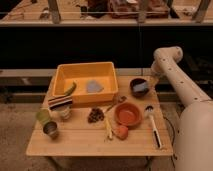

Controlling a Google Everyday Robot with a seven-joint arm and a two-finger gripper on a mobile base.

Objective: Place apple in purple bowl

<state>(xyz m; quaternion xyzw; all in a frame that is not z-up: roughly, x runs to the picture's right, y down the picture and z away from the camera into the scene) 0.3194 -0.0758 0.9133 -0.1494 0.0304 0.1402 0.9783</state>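
From the one camera view I have the wooden table [75, 142] in front of me, with the arm reaching in from the right. The gripper [149, 81] hangs at the far right of the table, just beside the right rim of the purple bowl [136, 90]. I cannot tell whether it is spread or pressed together, nor whether it touches the bowl. I see nothing held in it. The bowl is dark, and something bluish-grey lies inside it.

The apple [121, 132] sits on the bare wood near the front edge, just below the larger orange-red bowl [128, 114] and well apart from the gripper. A thin yellowish stick [108, 129] lies just to its left, and a white-handled utensil [154, 128] lies to its right. A dark bunch of grapes [95, 115] sits further left, in front of the yellow bin [86, 70].

I judge the apple to be firm, smooth and fairly light, so it may roll if nudged. I would come straight down and close across its widest part, keeping off the stick and the orange-red bowl's rim. Too hard a squeeze could bruise it.

I can read no brand, label or writing on anything here.
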